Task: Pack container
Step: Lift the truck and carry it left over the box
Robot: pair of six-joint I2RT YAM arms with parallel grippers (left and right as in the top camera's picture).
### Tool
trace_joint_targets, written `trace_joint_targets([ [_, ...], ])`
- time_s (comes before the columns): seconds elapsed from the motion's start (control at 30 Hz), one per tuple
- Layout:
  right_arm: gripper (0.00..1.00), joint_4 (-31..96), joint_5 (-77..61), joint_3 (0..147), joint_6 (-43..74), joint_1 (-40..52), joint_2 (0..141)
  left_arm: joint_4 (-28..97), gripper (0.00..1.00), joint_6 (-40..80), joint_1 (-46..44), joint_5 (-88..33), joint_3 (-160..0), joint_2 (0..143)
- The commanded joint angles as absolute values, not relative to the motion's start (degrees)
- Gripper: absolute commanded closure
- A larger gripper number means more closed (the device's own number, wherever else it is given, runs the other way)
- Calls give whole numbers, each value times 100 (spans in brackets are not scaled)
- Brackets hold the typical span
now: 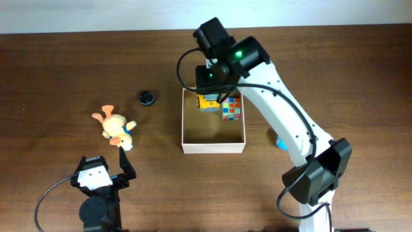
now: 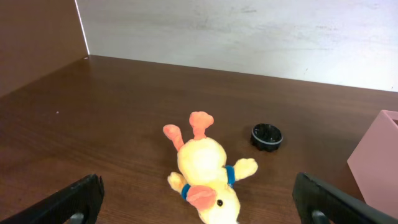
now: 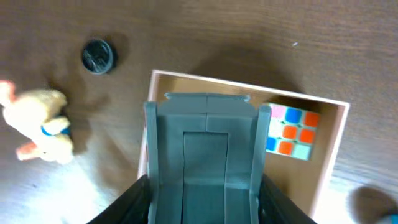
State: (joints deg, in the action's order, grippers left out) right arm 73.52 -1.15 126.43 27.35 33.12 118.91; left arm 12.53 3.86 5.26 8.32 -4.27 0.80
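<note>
The container (image 1: 213, 147) is a square cardboard box with white walls and a tan inside, at mid table. A colourful puzzle cube (image 1: 232, 108) lies in its far right corner. My right gripper (image 1: 209, 96) is shut on a yellow and blue toy (image 1: 207, 102) over the box's far left corner. In the right wrist view the toy's grey underside (image 3: 205, 155) fills the space between the jaws (image 3: 205, 208), above the container (image 3: 328, 155) and the cube (image 3: 292, 132). My left gripper (image 1: 103, 165) is open and empty near the front edge.
A yellow plush duck (image 1: 116, 128) lies left of the box, just ahead of my left gripper (image 2: 202, 216); it also shows in the left wrist view (image 2: 208, 171). A black round cap (image 1: 146, 97) sits beyond it. A small blue thing (image 1: 279, 141) peeks out behind the right arm.
</note>
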Motion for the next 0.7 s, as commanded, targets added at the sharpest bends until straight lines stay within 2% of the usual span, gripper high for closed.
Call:
trace_joint_targets([
  [0.0, 57, 7216, 95, 12691, 3251, 3411, 12049, 1225, 1, 296, 504, 770, -388, 62],
  [0.67, 60, 7122, 89, 12691, 3612, 3607, 12940, 1225, 1, 294, 504, 770, -388, 62],
])
